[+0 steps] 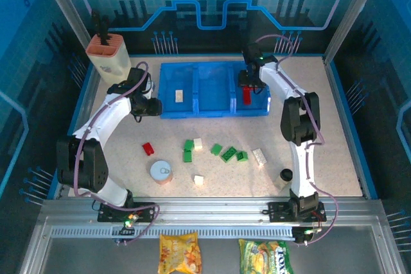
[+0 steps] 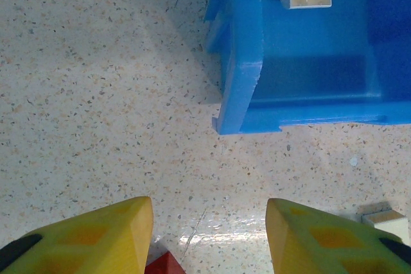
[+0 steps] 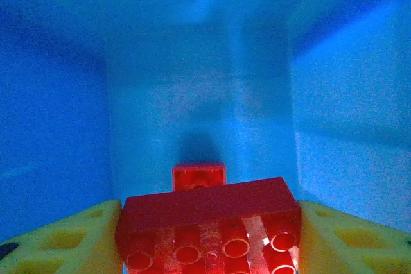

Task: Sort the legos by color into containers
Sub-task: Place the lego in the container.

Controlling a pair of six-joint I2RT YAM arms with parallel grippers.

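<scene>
Barely started: right gripper (image 3: 209,222) clamping a red brick (image 3: 207,205) over the tray (image 1: 192,114), left gripper (image 2: 209,230) wide apart, most bricks (image 1: 228,154) unsorted on the table (image 1: 334,145)

Glossy plastic brick (image 3: 205,206), opaque plastic tray (image 1: 205,111)

The left arm (image 1: 106,117) bends out to the side and reaches forward. Its left pincer (image 2: 209,222) points down, with its two yellow fingers (image 2: 96,239) wide apart and nothing between them. The right arm (image 1: 297,120) stretches far forward and folds over at the wrist. The right pincer (image 3: 209,222) points down and squeezes a red lego brick (image 3: 205,206) between its yellow fingers.
</scene>
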